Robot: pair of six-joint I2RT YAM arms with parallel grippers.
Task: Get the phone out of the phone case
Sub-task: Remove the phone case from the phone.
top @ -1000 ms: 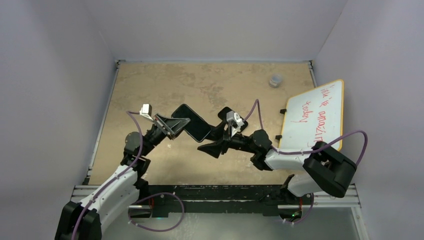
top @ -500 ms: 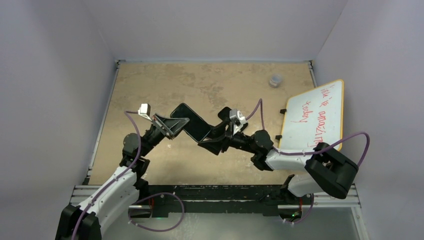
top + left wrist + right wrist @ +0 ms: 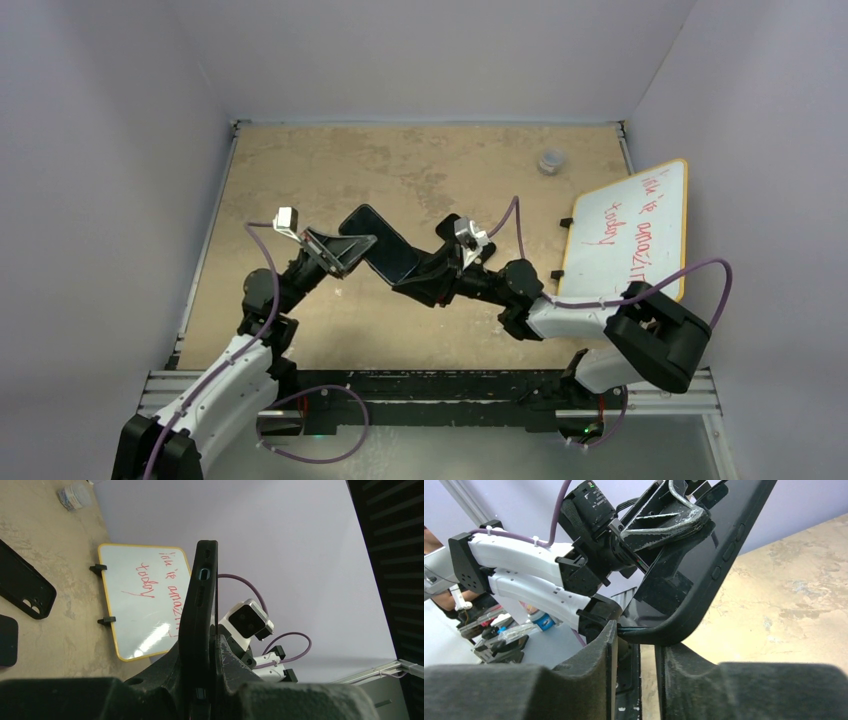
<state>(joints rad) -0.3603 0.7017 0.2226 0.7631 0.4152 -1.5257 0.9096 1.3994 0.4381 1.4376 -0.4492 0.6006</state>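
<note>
1. The phone [image 3: 696, 550] sits fully inside the phone case [image 3: 385, 245], so the separation itself is not yet done.
2. The left gripper [image 3: 345, 250] holds the cased phone in the air above the middle of the table [image 3: 300, 180], jaws clamped on its flat faces.
3. The right gripper [image 3: 420, 280] has the case's near corner between its fingertips, with the jaws drawn close together. Whether they actually pinch the rim I cannot tell (a thin gap shows in the right wrist view).
4. What is left, by my judgement: get a firm hold on the rim, peel it off the corner, and work the phone free.
5. The tabletop is tan and worn, with pale blotches. On it lie a whiteboard [image 3: 630, 235] with red writing at the right, a small jar [image 3: 550, 160] at the far edge, and a spare black case [image 3: 22, 585].
6. Plain pale walls enclose the table on three sides.
</note>
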